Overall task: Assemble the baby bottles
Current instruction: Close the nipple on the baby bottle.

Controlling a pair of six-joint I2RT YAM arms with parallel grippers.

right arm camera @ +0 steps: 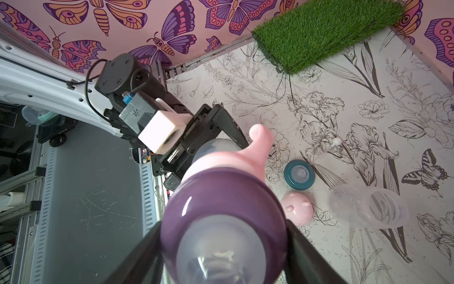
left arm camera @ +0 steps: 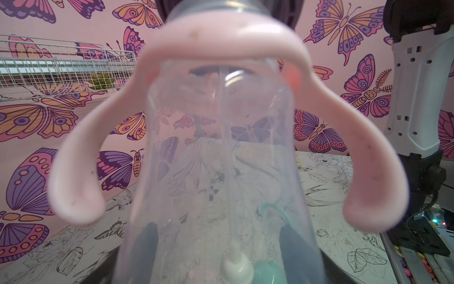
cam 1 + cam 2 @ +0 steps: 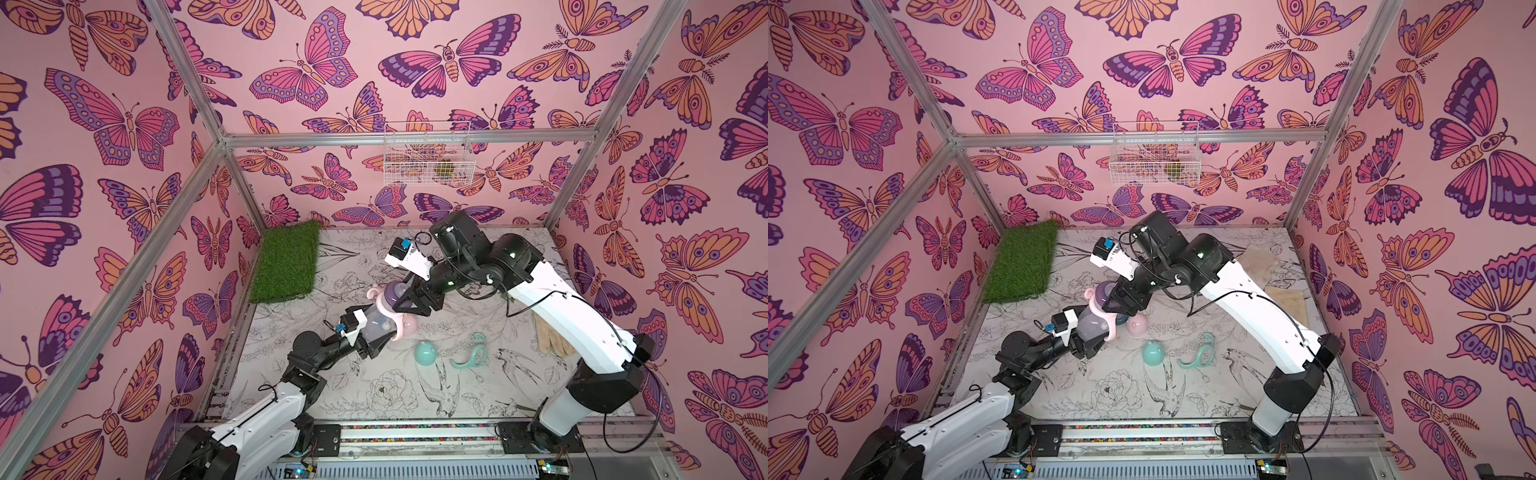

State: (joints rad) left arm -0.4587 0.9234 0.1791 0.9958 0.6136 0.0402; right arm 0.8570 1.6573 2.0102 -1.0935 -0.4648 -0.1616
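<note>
Floral-print table (image 3: 374, 399), butterfly walls. My left gripper (image 3: 374, 338) is clamped on the clear bottle (image 3: 380, 322) near its base, held off the table w/ pink handle ring (image 3: 372, 292) on. My right gripper (image 3: 401, 297) squeezes its purple collar (image 3: 390, 291). Teal cap (image 3: 424, 353) & teal ring (image 3: 457, 365) lie nearby.

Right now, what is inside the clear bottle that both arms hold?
Inside the pink-handled bottle, a thin straw ends in a white weight; its top is hidden by the purple collar.
</note>
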